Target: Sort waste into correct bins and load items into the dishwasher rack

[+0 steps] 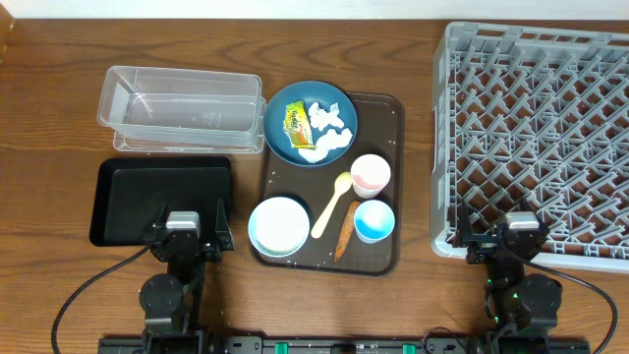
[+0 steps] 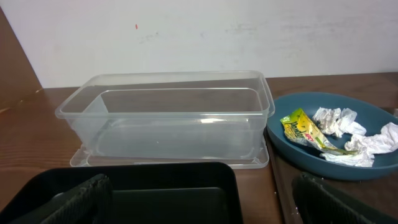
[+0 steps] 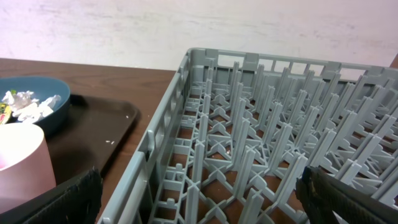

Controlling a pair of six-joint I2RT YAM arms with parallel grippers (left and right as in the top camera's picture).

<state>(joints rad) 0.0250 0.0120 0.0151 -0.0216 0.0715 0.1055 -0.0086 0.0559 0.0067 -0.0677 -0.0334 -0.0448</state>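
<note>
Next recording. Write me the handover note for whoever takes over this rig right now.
Grippers: left gripper and right gripper are both open and empty, parked at the near side.
Things: wrapper and tissue lie on the blue plate. The plate, bowl, pink cup, blue cup, spoon and carrot stick all sit on the brown serving tray. Clear tub, black tray and rack hold nothing.
Done: nothing.
Left: bin the waste, then rack the dishes.
</note>
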